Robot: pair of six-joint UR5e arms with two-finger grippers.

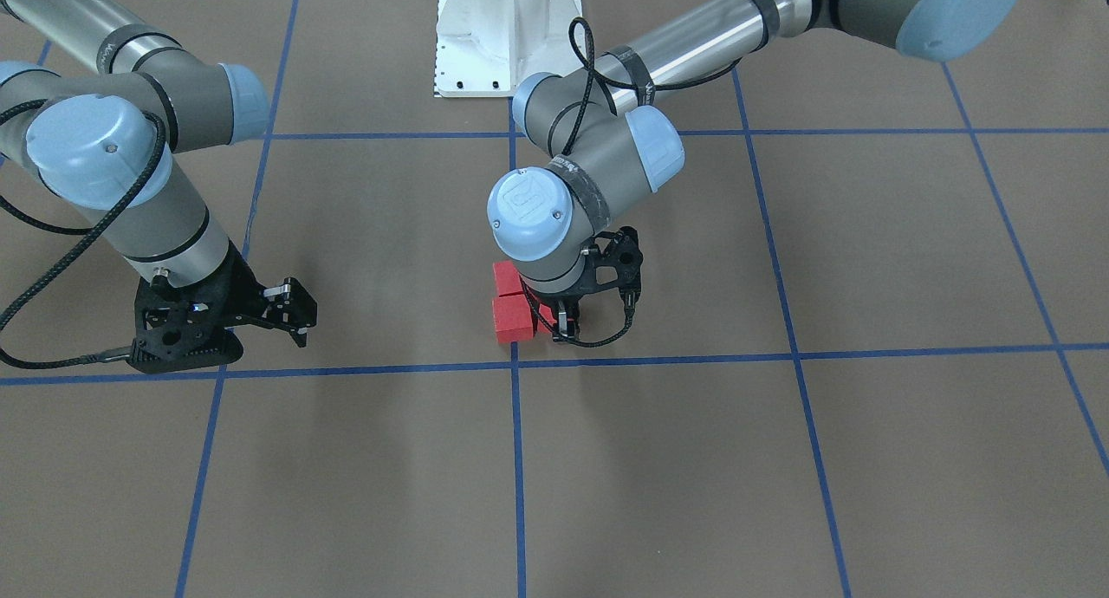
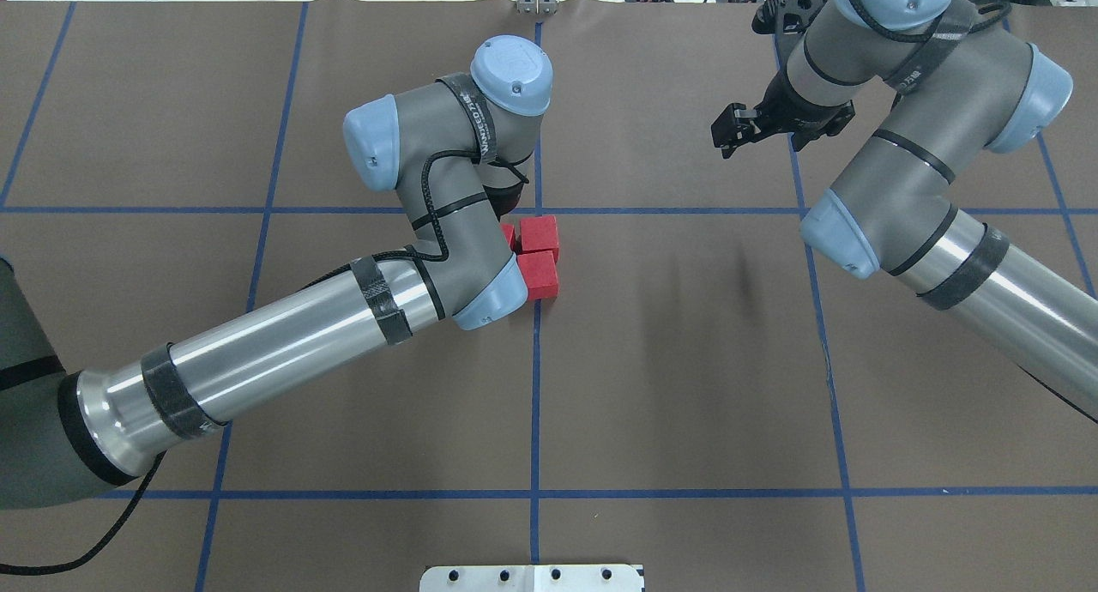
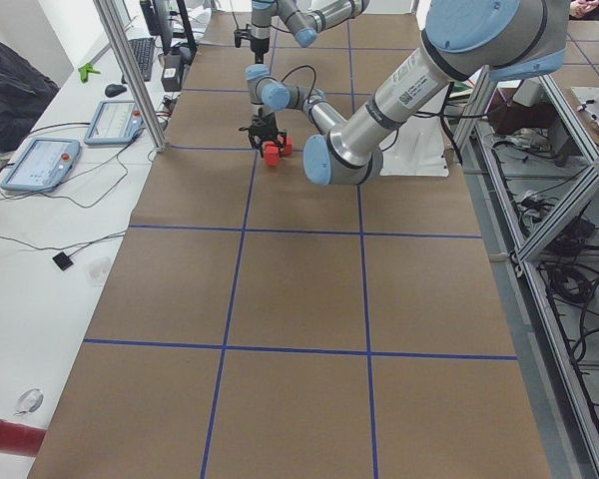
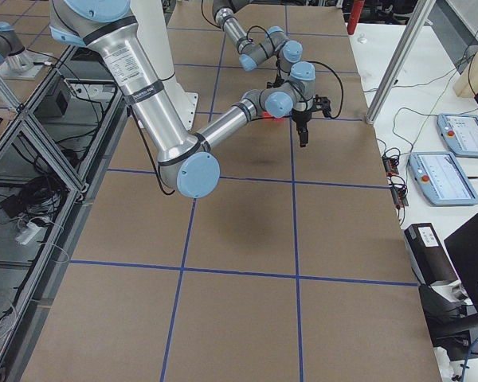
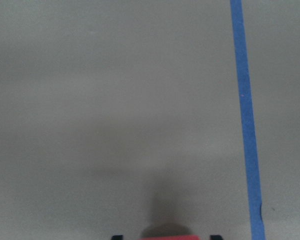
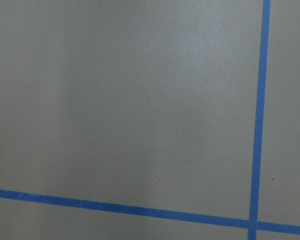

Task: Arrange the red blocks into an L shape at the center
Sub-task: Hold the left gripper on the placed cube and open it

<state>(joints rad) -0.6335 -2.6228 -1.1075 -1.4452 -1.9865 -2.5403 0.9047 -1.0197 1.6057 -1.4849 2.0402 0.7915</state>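
Three red blocks lie just beside the center crossing [image 2: 537, 210] of blue tape. Two of them [image 2: 539, 233] [image 2: 541, 276] sit side by side along the vertical line, touching. The third [image 2: 509, 234] sits next to the farther one and is mostly hidden under my left wrist. My left gripper [image 1: 563, 323] points straight down with its jaws on this third block [image 1: 546, 315], low at the floor. The block's top edge shows in the left wrist view [image 5: 167, 237] between the two fingertips. My right gripper [image 2: 727, 135] hangs open and empty, well off to the side.
The white robot base [image 1: 507, 35] stands one grid square behind the blocks. My left forearm [image 2: 283, 339] crosses the floor diagonally toward the center. Brown floor with blue grid lines lies all around; the right wrist view shows only floor and a tape crossing [image 6: 253, 223].
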